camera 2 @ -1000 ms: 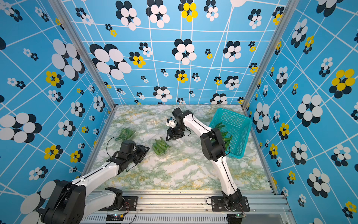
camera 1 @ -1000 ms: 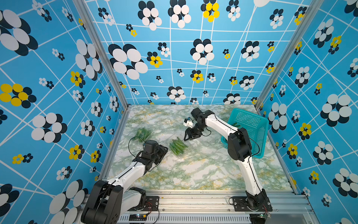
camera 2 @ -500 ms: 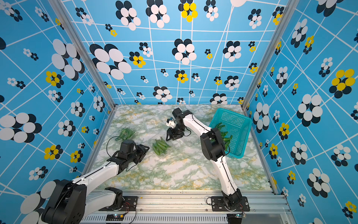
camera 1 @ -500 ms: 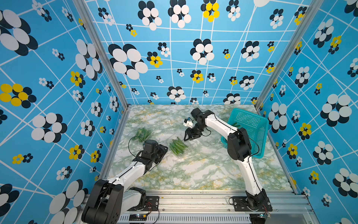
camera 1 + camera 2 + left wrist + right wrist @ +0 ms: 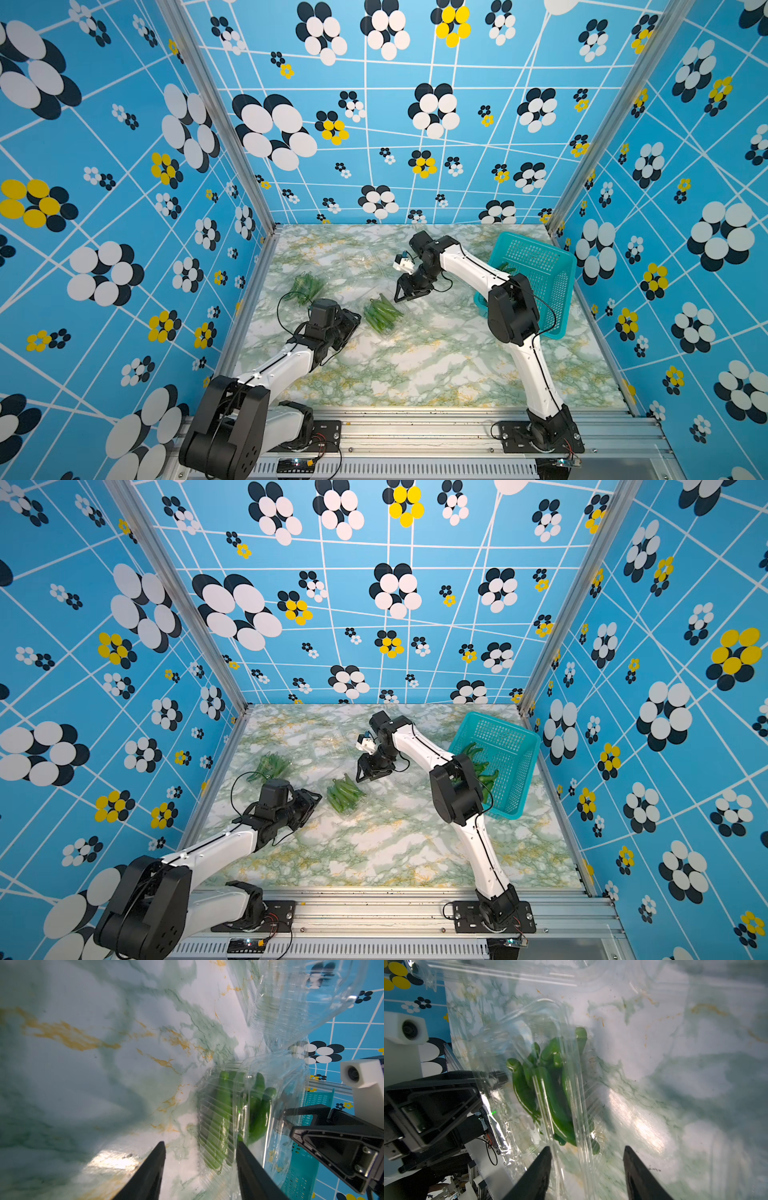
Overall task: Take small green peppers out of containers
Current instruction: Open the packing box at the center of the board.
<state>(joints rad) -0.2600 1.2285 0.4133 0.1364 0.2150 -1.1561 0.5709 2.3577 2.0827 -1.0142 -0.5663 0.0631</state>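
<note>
Several small green peppers (image 5: 380,316) (image 5: 344,793) lie in a clear ribbed container (image 5: 291,1076) at mid-table. Its lid stands raised over the peppers (image 5: 222,1115) (image 5: 550,1095). My left gripper (image 5: 353,324) (image 5: 313,802) is at the container's near-left end, open. In the left wrist view the ribbed end wall lies between its fingertips (image 5: 200,1145), close to one finger. My right gripper (image 5: 405,296) (image 5: 365,776) is at the far-right end, open, with the container's edge between its fingertips (image 5: 587,1149). A second bunch of peppers (image 5: 306,286) (image 5: 270,766) lies in clear plastic at the left.
A teal perforated basket (image 5: 540,266) (image 5: 505,746) with several peppers in it leans at the back right, behind my right arm. An empty clear container (image 5: 301,1001) lies on the marble beyond the one with peppers. Patterned blue walls close in three sides.
</note>
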